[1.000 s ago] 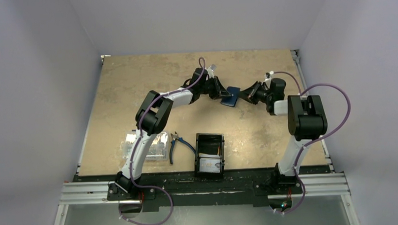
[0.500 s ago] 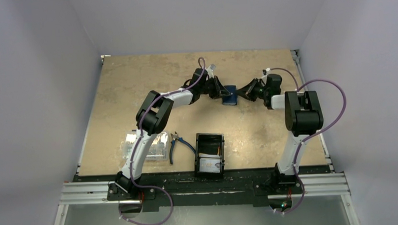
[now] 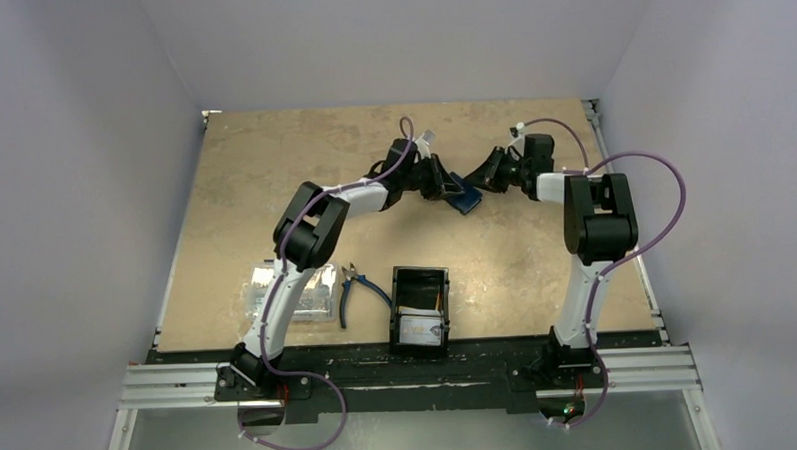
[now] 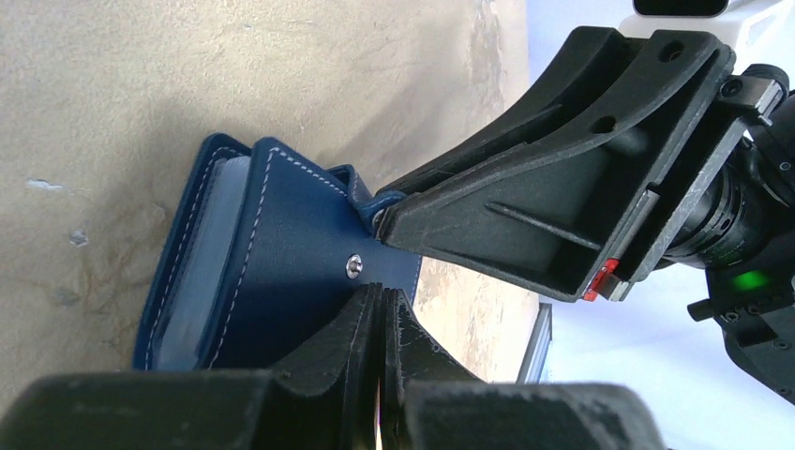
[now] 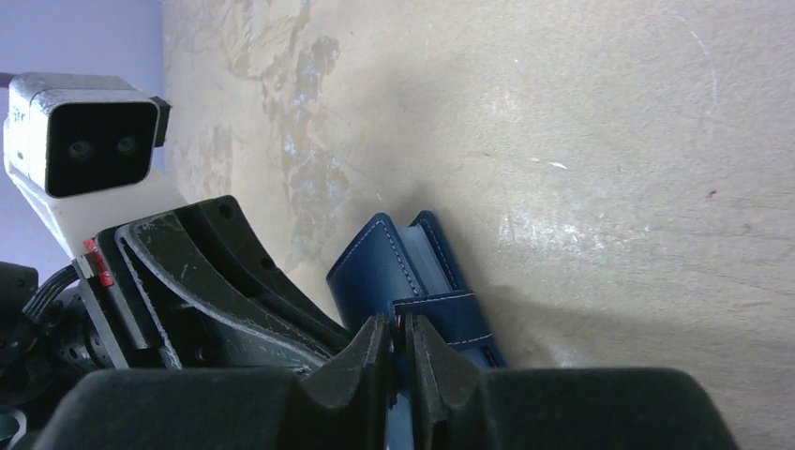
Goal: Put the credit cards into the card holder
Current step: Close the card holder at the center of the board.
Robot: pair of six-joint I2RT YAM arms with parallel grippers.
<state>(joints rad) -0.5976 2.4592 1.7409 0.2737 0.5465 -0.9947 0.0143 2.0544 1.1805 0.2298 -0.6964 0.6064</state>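
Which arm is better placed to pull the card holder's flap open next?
Likely right: the right gripper pinches the card holder by its strap, while the left gripper clamps it steady.

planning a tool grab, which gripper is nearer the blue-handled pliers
Left. The left gripper is beyond the blue-handled metal pliers and slightly right of them; the right gripper is farther right.

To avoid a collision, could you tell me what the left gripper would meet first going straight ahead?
The card holder that the left gripper pinches; just beyond, probably the right gripper.
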